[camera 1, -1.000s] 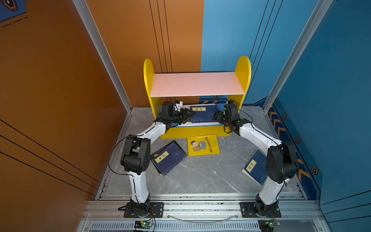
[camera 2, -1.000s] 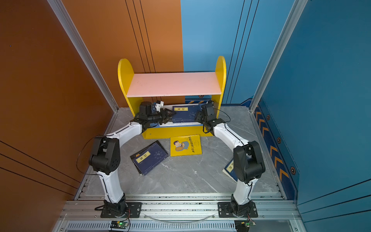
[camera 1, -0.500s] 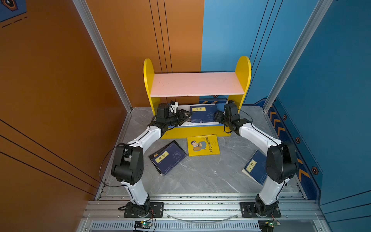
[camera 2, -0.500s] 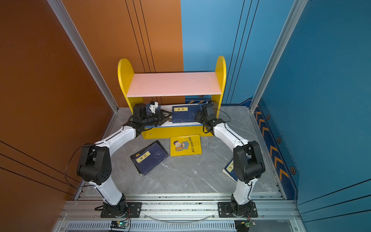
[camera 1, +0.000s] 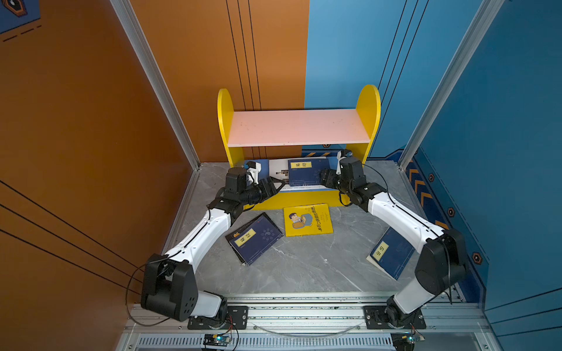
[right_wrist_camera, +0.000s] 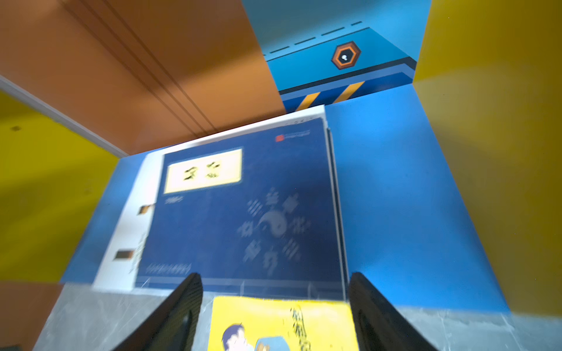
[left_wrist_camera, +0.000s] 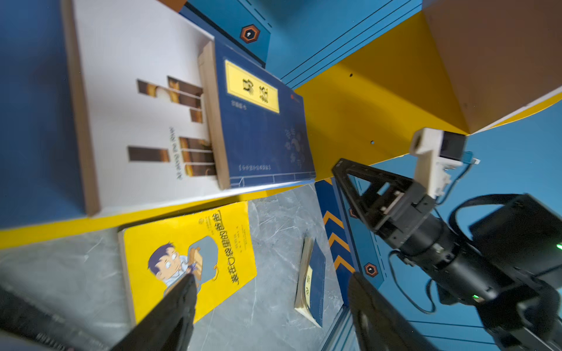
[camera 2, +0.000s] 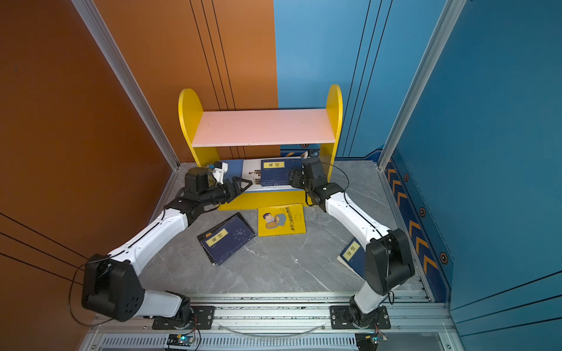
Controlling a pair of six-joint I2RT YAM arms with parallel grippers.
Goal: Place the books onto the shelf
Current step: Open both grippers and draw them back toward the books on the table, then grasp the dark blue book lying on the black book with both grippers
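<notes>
The shelf (camera 1: 295, 127) stands at the back, with yellow sides, a pink upper board and a blue lower board (right_wrist_camera: 395, 197). On the lower board lies a white book (camera 1: 278, 170) (left_wrist_camera: 137, 106) with a navy book (camera 1: 305, 174) (left_wrist_camera: 261, 136) (right_wrist_camera: 243, 212) on top of it. My left gripper (camera 1: 278, 184) (left_wrist_camera: 272, 276) is open and empty just off the board's front left. At the navy book's front right edge my right gripper (camera 1: 324, 179) (right_wrist_camera: 275, 275) is open, holding nothing. A yellow book (camera 1: 307, 220) and two navy books (camera 1: 254, 238) (camera 1: 390, 252) lie flat on the floor.
Orange wall (camera 1: 91, 121) on the left and blue wall (camera 1: 501, 121) on the right close in the grey floor (camera 1: 304, 267). A metal rail (camera 1: 304, 313) carrying both arm bases runs along the front.
Both grippers have opened wider. The left arm has drawn back a little from the shelf, its elbow swinging out to the left. The right arm has also moved up and back a little.
</notes>
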